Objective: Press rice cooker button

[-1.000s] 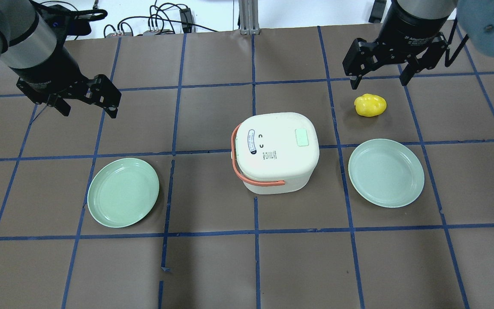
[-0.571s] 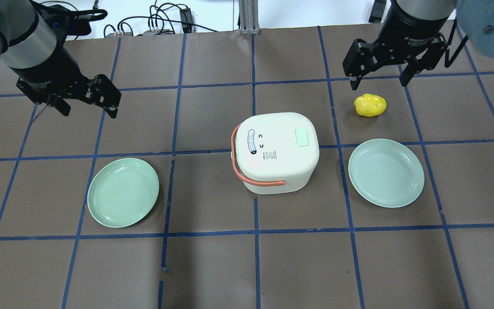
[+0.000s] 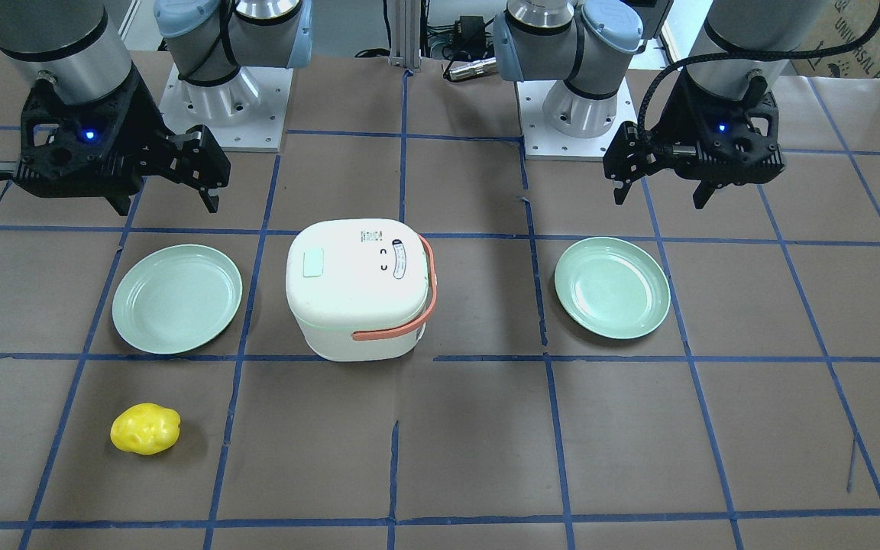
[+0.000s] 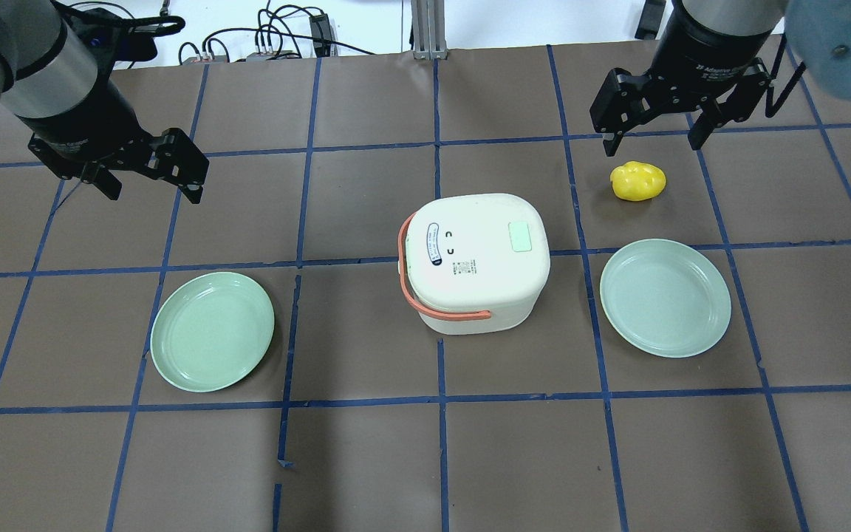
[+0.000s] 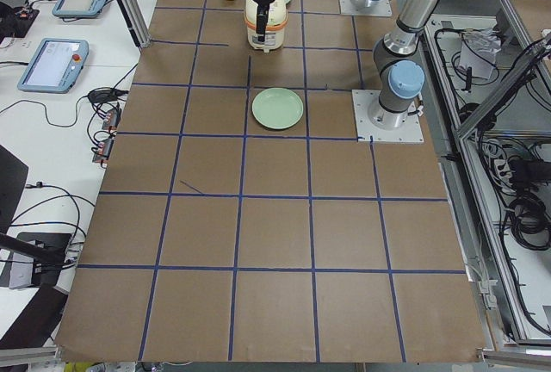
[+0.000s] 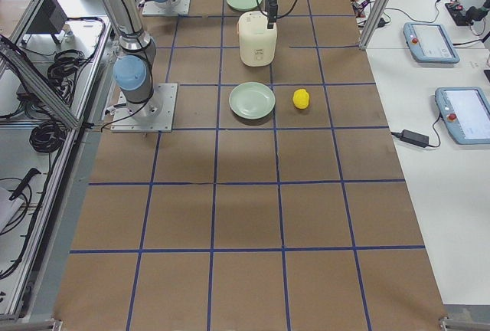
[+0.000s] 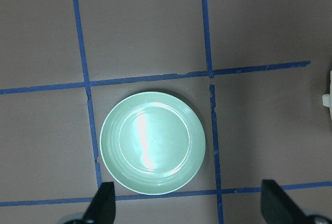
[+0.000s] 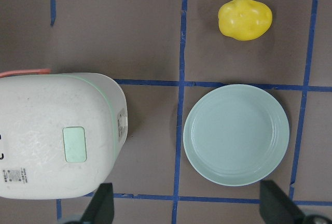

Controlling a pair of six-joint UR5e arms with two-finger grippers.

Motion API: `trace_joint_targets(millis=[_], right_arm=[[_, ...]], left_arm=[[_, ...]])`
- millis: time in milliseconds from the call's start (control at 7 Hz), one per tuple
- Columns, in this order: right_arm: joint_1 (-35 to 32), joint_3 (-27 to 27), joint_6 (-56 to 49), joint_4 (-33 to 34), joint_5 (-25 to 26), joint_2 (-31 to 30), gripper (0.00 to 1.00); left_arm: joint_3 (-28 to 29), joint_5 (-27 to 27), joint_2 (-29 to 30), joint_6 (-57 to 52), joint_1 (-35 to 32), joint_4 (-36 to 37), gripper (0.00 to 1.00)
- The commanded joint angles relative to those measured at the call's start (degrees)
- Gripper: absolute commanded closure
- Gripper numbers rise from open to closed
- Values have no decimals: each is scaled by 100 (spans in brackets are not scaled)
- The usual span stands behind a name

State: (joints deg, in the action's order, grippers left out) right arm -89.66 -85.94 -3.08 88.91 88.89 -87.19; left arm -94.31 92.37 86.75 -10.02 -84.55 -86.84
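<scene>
The white rice cooker (image 4: 473, 258) with an orange handle stands mid-table, lid closed. Its pale green button (image 4: 520, 237) is on the lid's right side and also shows in the front view (image 3: 312, 263) and the right wrist view (image 8: 74, 144). My right gripper (image 4: 651, 144) is open and empty, hovering high at the far right, above a yellow lumpy object (image 4: 638, 181). My left gripper (image 4: 152, 185) is open and empty, hovering at the far left, well away from the cooker. In the front view the left gripper (image 3: 659, 195) is on the right and the right gripper (image 3: 165, 200) on the left.
A green plate (image 4: 212, 331) lies left of the cooker, below the left gripper, and shows in the left wrist view (image 7: 152, 142). A second green plate (image 4: 665, 298) lies right of the cooker, with the yellow object (image 8: 245, 18) beyond it. Cables run along the far edge.
The right gripper has not moved. The left arm, the cooker, the plates and the yellow object have not moved.
</scene>
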Motion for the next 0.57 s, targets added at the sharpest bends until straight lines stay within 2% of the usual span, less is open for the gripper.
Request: trace_joint_targets(millis=[0,429], right_arm=[[1,-2,0,-5,6,0,3],[-8,-2,0,4,6,-26,1]], left_arm=[[0,9,0,0,0,0,0],[0,0,0,0,0,0,0]])
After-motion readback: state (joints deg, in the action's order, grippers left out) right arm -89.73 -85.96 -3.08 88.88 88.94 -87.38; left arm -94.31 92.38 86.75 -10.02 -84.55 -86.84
